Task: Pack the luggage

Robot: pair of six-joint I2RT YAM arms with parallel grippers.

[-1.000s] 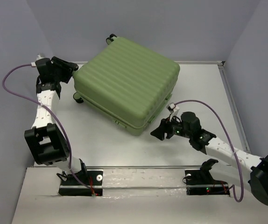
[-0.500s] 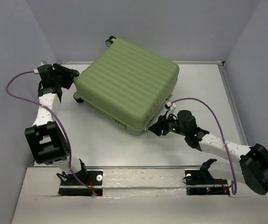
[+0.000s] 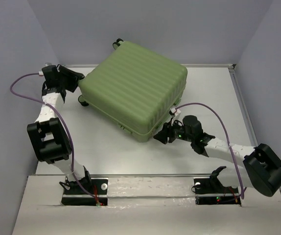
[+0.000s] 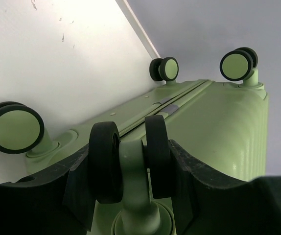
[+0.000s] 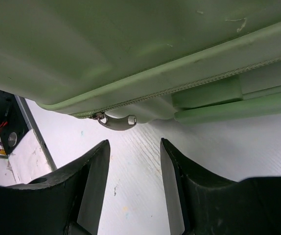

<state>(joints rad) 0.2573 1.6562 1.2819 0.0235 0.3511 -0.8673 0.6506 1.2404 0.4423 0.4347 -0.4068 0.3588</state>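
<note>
The luggage (image 3: 133, 90) is a big light-green ribbed suitcase lying closed and flat on the table. My left gripper (image 3: 76, 81) is at its far-left corner, shut on a black double wheel (image 4: 129, 159) with a finger against each side. Other wheels (image 4: 14, 128) show along that end. My right gripper (image 3: 160, 137) is low at the suitcase's near corner, open, with only bare table between its fingers. A grey zipper pull (image 5: 117, 121) hangs from the seam just ahead of the right gripper's fingertips, not touched.
The white table (image 3: 214, 93) is walled by grey panels, with a raised rim along the right and back. The arm bases (image 3: 84, 188) sit on the near ledge. A purple cable (image 3: 20, 88) loops off the left arm.
My right arm has moved left, bringing its gripper to the suitcase's near corner, and its jaws have narrowed a little. The left gripper keeps its hold on the wheel; the suitcase shifted slightly.
</note>
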